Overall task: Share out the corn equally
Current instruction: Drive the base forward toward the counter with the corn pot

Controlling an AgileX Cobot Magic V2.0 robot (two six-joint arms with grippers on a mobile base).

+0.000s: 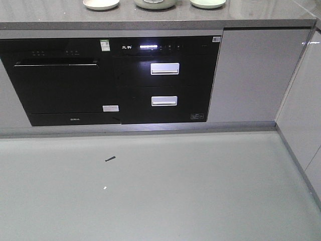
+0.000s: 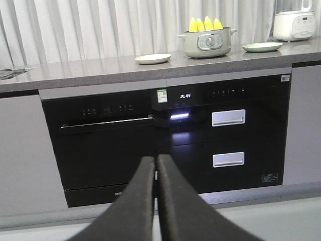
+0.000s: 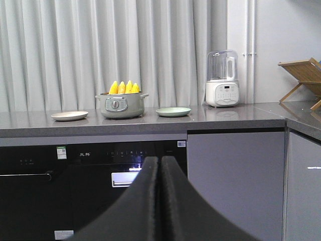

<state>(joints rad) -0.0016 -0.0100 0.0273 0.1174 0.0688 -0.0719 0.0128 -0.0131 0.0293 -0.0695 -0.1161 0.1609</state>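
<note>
Yellow corn (image 3: 124,87) is stood in the sage-green pot (image 3: 120,106); below it, the left gripper (image 2: 156,159) and right gripper (image 3: 160,159) are each closed.

1. The corn (image 3: 124,87) shows only its tips; the rest is hidden inside the pot (image 3: 120,105).
2. The front view's top edge cuts off the pot, the cream plate (image 1: 101,4) and the green plate (image 1: 207,3).
3. The blender (image 2: 293,20) loses its top to the left wrist view's edge.
4. Lettering on the control panel (image 2: 225,92) is too small to read.
</note>
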